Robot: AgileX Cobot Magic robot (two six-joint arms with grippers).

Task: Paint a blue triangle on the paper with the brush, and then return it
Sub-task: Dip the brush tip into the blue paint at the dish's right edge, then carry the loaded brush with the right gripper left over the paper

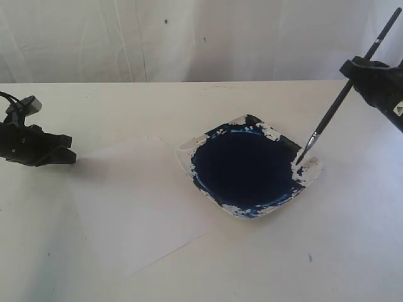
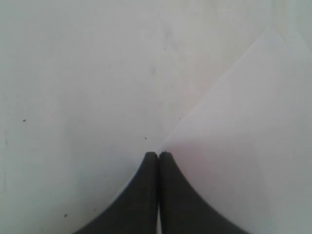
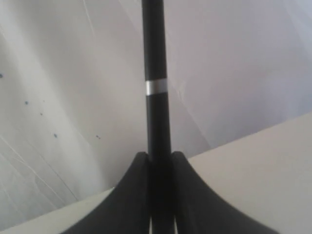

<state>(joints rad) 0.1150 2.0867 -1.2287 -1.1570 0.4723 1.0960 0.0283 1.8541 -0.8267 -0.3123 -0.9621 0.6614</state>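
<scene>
The right tool (image 1: 352,80) grips the brush (image 1: 327,119) by its handle and holds it tilted, with the bristle tip at the right rim of the dish (image 1: 313,170) of blue paint. The paper (image 1: 126,201) lies on the tabletop (image 1: 94,100) left of the dish. I see no mark on it, so I judge the step is loading paint. Next the tip must travel left and come down lightly on the sheet. The left wrist view shows the left tool (image 2: 158,157) closed and empty at the paper's edge. The right wrist view shows only the handle between the jaws, never the tip.
</scene>
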